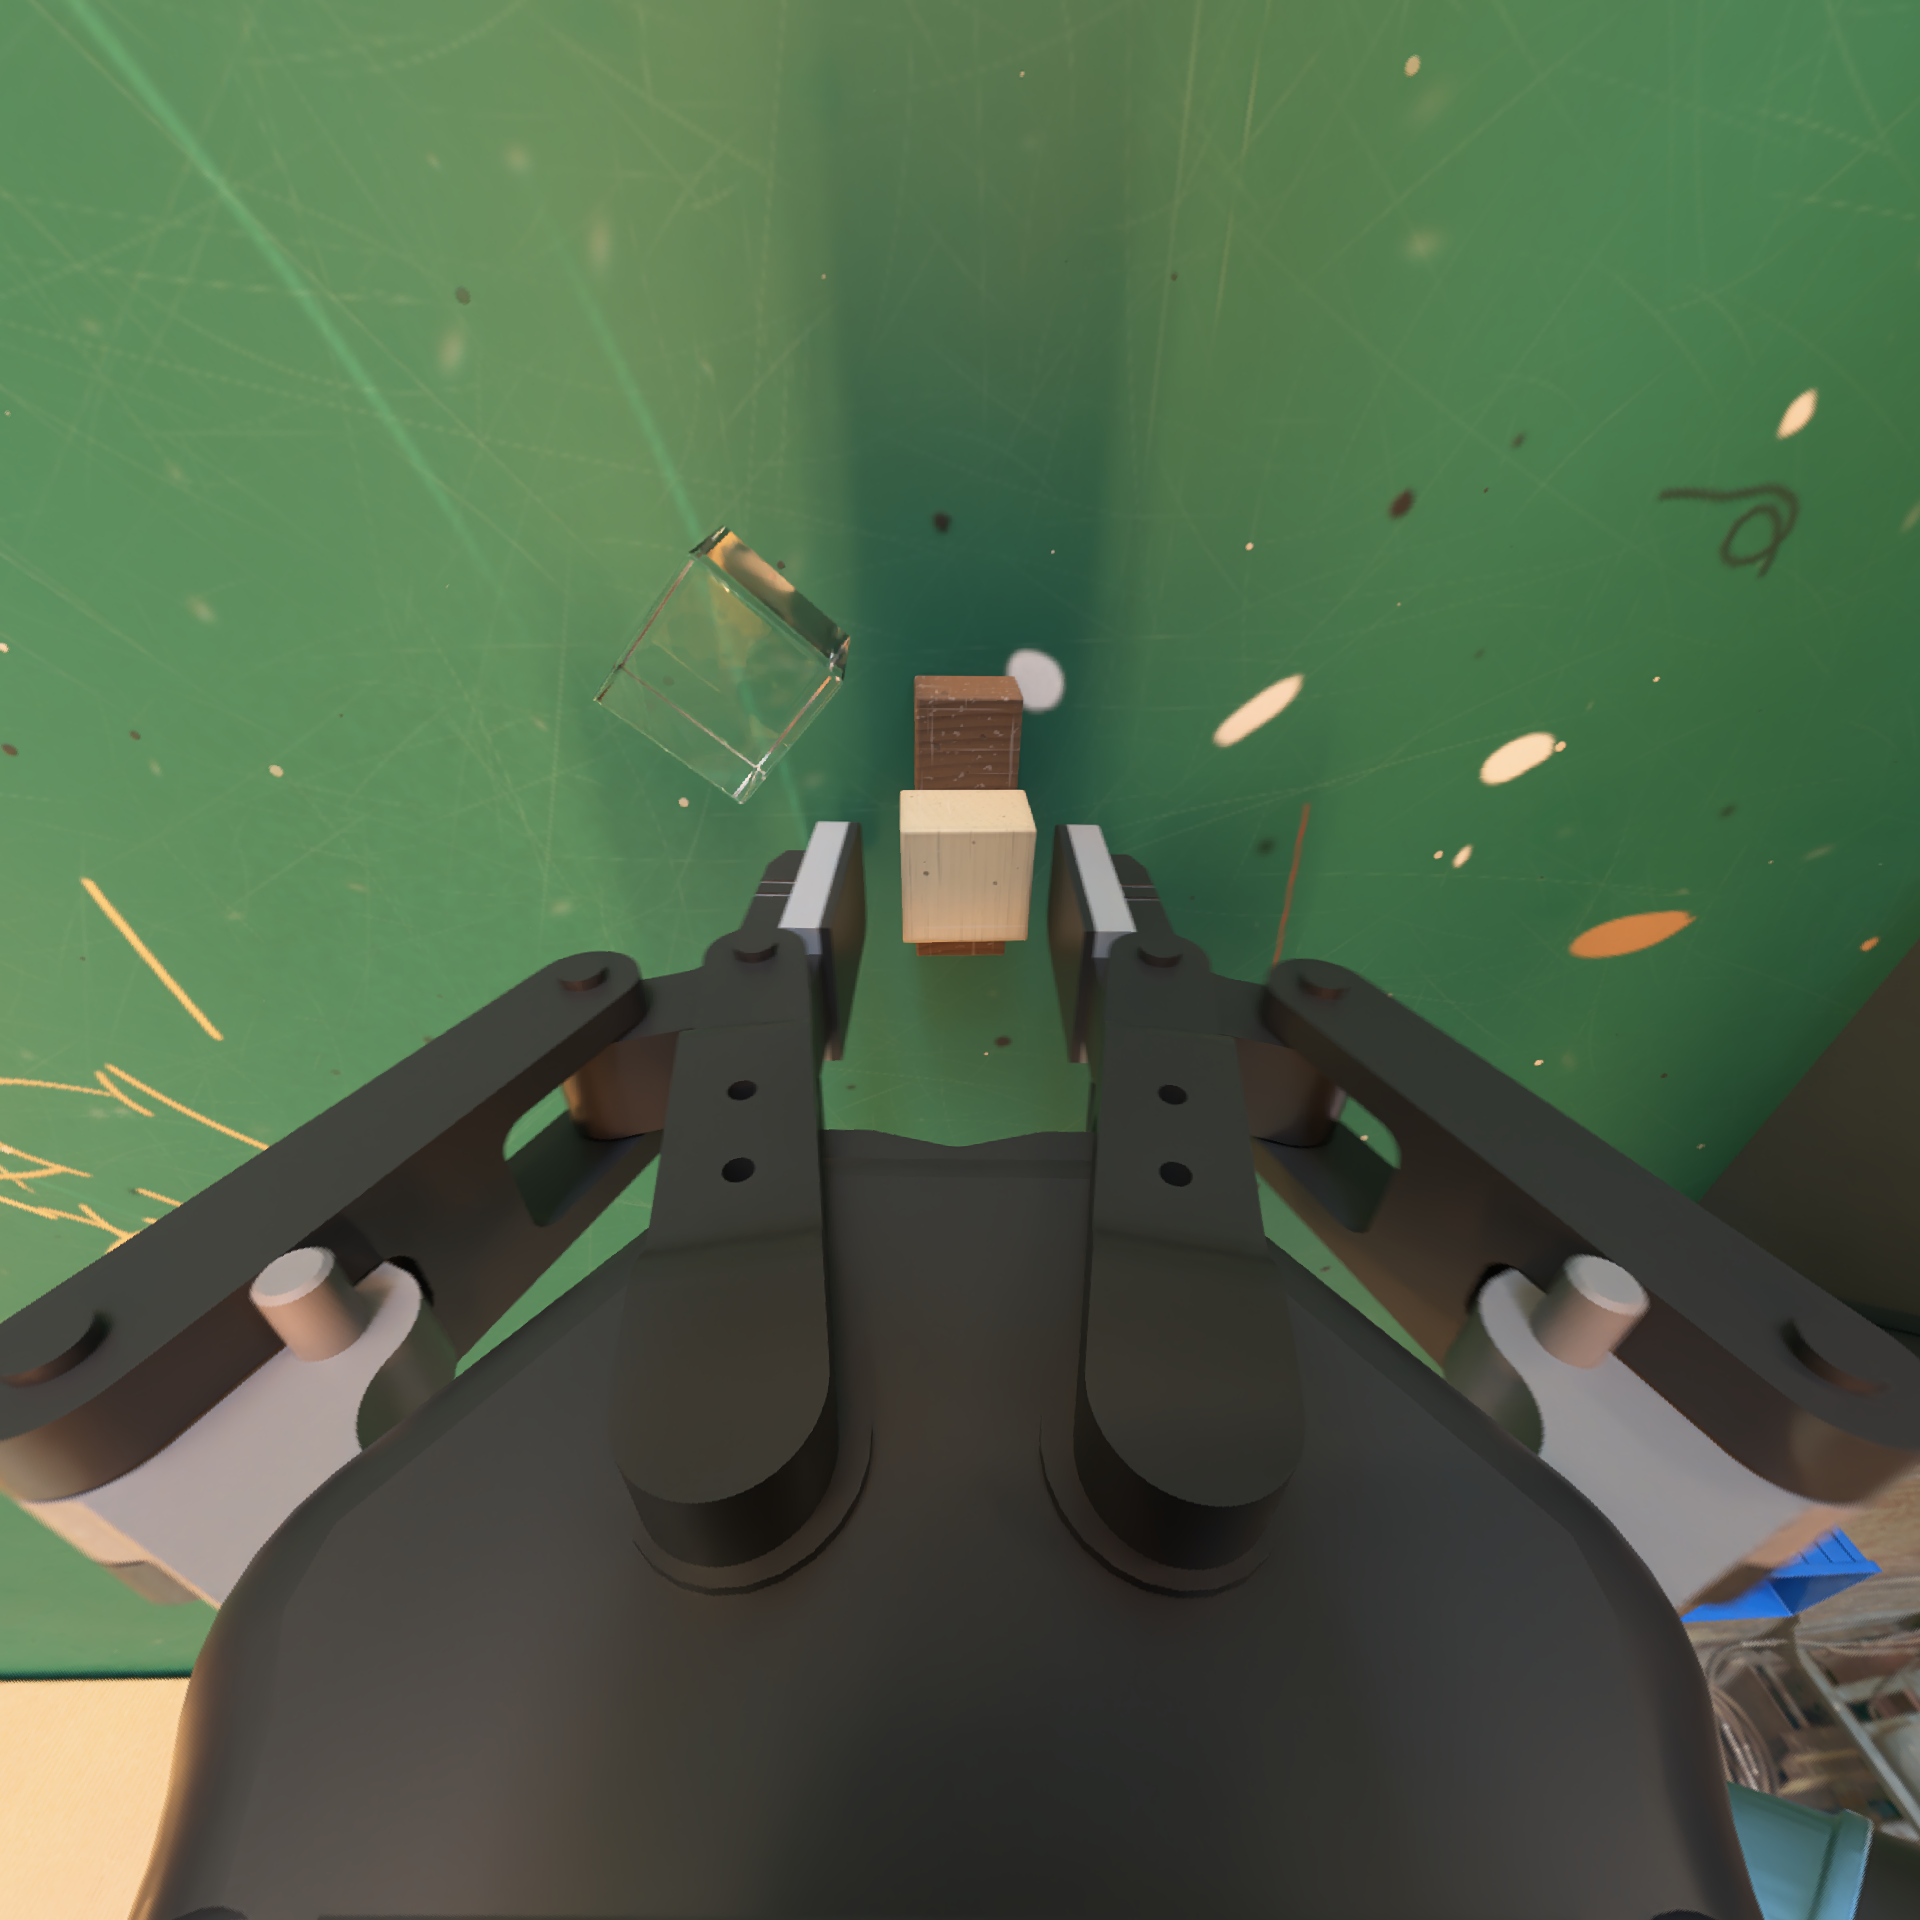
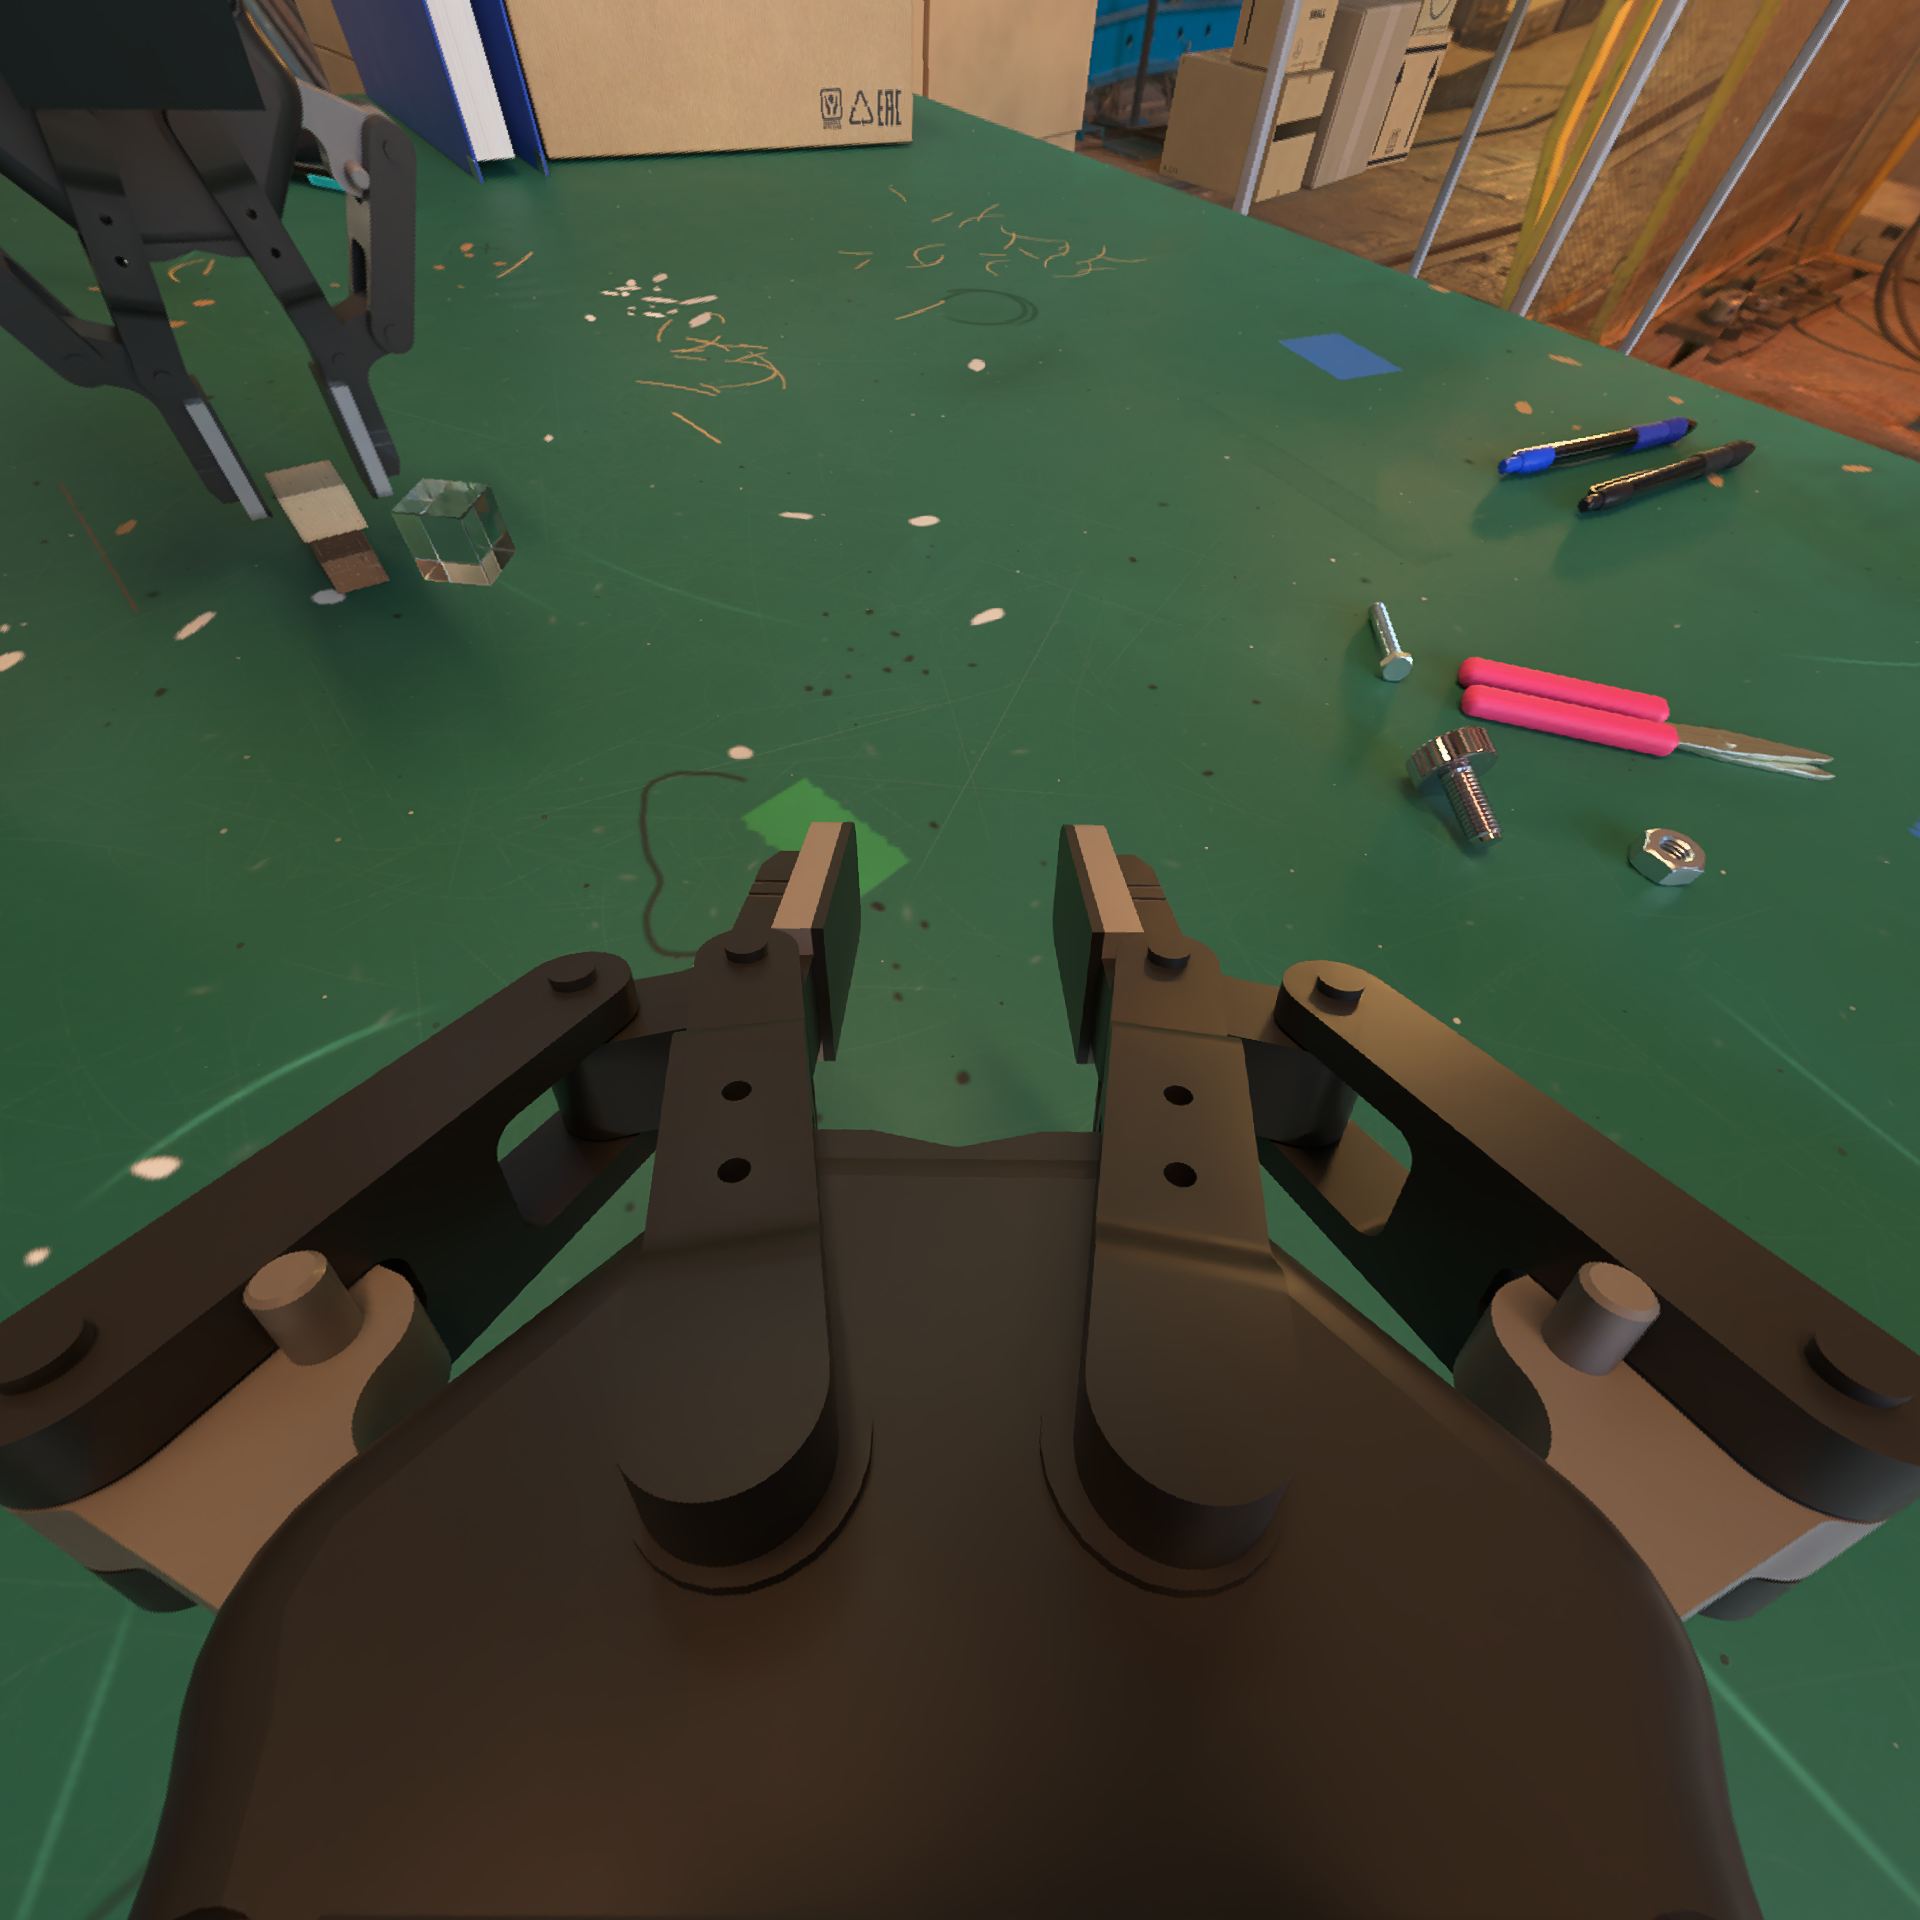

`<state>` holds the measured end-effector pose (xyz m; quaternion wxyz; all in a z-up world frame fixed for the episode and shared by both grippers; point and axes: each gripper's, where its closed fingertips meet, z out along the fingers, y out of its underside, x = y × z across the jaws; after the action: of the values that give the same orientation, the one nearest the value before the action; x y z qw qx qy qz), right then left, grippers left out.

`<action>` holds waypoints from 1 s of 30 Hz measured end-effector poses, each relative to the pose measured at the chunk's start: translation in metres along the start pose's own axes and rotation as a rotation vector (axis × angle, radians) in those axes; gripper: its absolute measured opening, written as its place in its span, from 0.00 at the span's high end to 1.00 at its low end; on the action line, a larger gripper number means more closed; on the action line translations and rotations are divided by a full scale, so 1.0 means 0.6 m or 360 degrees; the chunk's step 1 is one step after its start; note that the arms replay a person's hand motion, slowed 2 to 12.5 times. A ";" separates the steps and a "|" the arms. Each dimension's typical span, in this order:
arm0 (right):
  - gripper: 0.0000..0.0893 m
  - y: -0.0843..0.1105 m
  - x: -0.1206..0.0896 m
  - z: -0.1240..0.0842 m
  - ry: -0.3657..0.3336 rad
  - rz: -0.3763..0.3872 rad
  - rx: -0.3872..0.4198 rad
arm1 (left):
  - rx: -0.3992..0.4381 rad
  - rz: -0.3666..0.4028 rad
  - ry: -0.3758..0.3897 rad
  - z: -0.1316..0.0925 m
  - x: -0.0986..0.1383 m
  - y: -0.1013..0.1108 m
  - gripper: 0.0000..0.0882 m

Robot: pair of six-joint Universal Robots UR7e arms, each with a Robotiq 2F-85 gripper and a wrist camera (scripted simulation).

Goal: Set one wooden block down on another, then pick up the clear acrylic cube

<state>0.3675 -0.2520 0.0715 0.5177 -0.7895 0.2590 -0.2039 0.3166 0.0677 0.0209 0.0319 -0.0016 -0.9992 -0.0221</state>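
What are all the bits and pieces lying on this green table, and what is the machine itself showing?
Pale wooden block: 1, cream, on top of the dark block, between the left gripper's open fingers.
Dark wooden block: 1, brown, under the pale one.
Clear acrylic cube: 1, see-through, on the mat beside the stack.
Pens: 2, one blue, one black, far right.
Bolts: 2, silver, right side.
Nut: 1, silver, near the bolts.
Scissors: 1, pink handles, right side.
Cardboard box: 1, tan, at the far edge; more boxes stand beyond.
Table mat: 1, green, scratched and speckled.
Left gripper: 1, dark grey, open around the stack.
Right gripper: 1, dark grey, open, holding nothing.
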 end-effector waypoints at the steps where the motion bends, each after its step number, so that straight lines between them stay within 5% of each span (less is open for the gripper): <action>1: 0.62 0.000 0.000 0.000 0.0000 0.0000 0.0000 | -0.0001 -0.0007 -0.0007 0.000 -0.001 0.001 0.58; 8: 0.61 0.001 0.000 0.001 -0.0002 0.0002 -0.0007 | 0.0005 -0.0091 -0.0062 -0.005 -0.012 0.011 0.43; 15: 0.61 0.001 -0.001 0.001 -0.0003 -0.0001 -0.0009 | 0.0074 -0.0301 -0.0128 -0.021 -0.024 0.017 0.41; 30: 0.61 0.001 -0.001 0.002 0.0000 -0.0009 -0.0011 | 0.0520 -0.1159 -0.0305 -0.041 -0.062 -0.009 0.47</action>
<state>0.3676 -0.2510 0.0706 0.5145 -0.7920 0.2576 -0.2043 0.3554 0.0610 0.0427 -0.0714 0.3552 -0.9233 0.1272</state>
